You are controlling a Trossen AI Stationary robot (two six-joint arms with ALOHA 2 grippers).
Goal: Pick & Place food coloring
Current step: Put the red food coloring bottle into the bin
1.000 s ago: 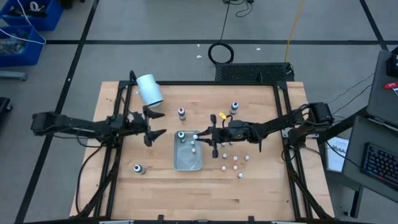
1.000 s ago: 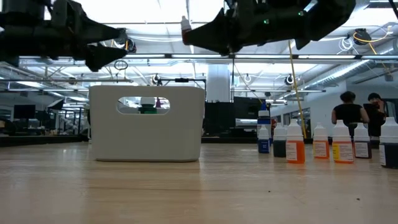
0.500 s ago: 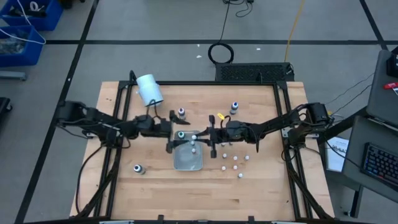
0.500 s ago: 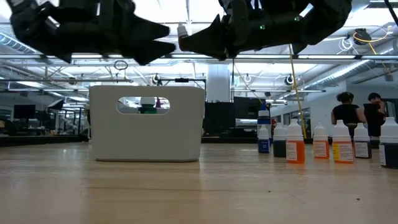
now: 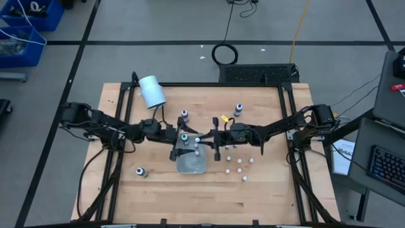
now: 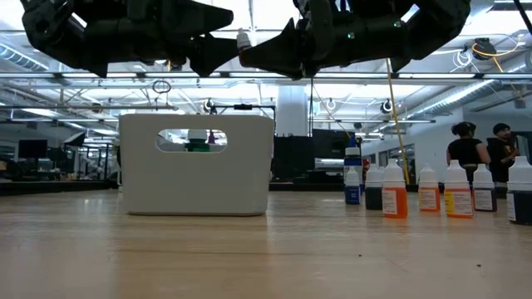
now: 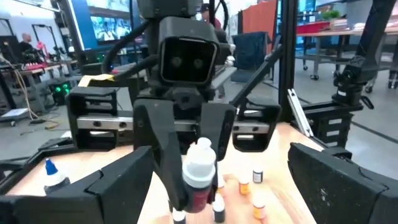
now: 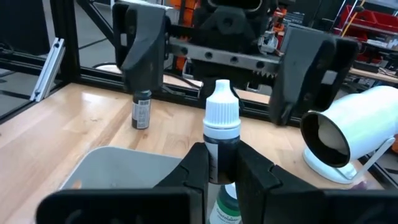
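Right gripper (image 8: 217,163) pinched a dark food coloring bottle (image 8: 221,134), held above the tray (image 5: 190,161). Left gripper (image 5: 182,144) hung spread wide and empty, facing it. Roughly three bottles sat in the tray; about nine loose on the table (image 5: 158,190).

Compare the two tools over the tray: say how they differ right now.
The right tool is shut on a small bottle with a white cap, held upright. The left tool is open, holding nothing, its fingers spread either side of that bottle. Both hang above the tray, facing each other.
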